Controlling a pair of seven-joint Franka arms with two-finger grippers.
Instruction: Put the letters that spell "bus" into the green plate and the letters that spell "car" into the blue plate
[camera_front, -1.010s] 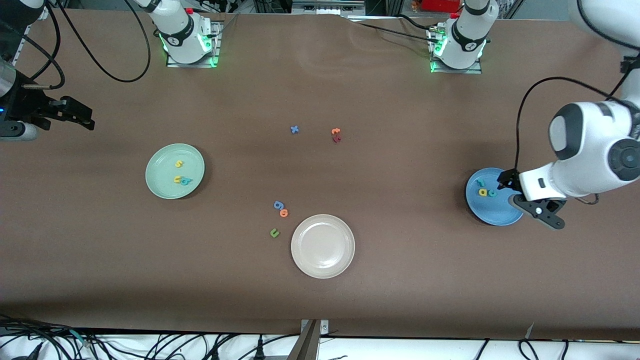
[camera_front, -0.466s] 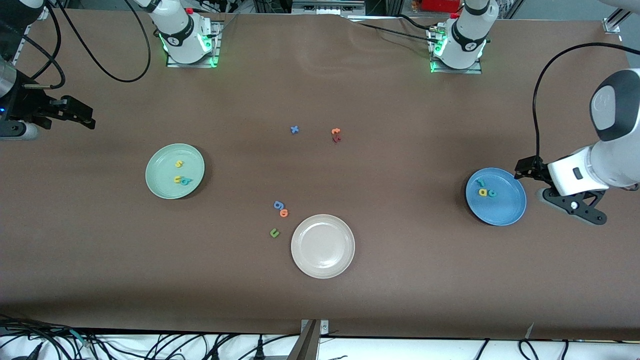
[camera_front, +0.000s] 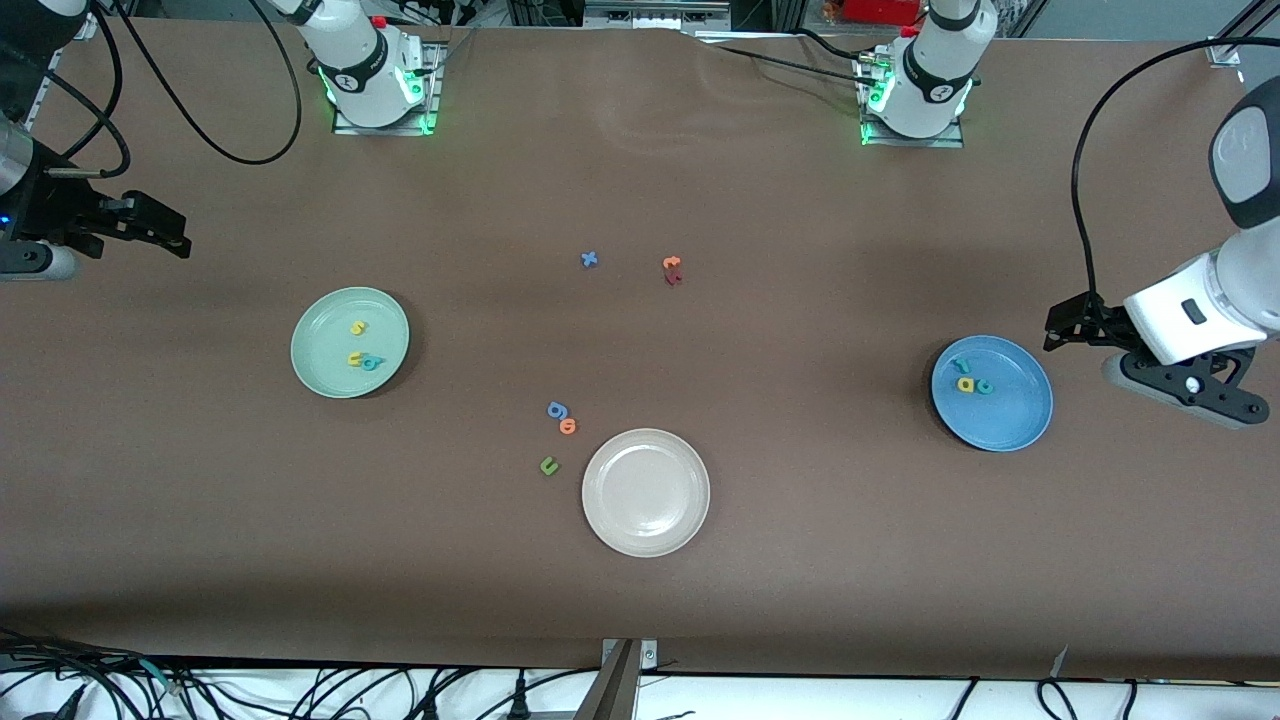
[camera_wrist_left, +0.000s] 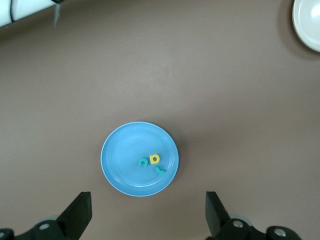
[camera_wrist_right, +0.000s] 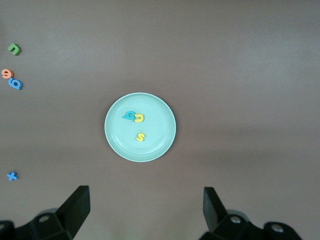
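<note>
1. You've got the left gripper (camera_front: 1185, 385) hanging with its fingers spread wide and nothing in them, just past the rim of the blue plate (camera_front: 1015, 425) toward the left arm's end of the table.
2. Ahead of that gripper, inside the plate, sit the teal "c" (camera_wrist_left: 143, 162), yellow "a" (camera_wrist_left: 155, 159) and teal "r" (camera_wrist_left: 160, 170), bunched close together.
3. Over at the other end, your right gripper (camera_front: 150, 232) waits, jaws equally wide and empty, with the green plate (camera_wrist_right: 165, 142) ahead of it holding the teal "b" (camera_wrist_right: 130, 116), yellow "u" (camera_wrist_right: 139, 118) and yellow "s" (camera_wrist_right: 141, 136).
4. Both words look placed, so my read is you only need a clean retreat: keep lifting up and away from the blue plate, and don't clip its rim or jostle the letters.
5. Compared with a second ago, the left gripper has pulled off the blue plate, where it hung over the rim; the right gripper hasn't budged, and no letter has shifted.
</note>
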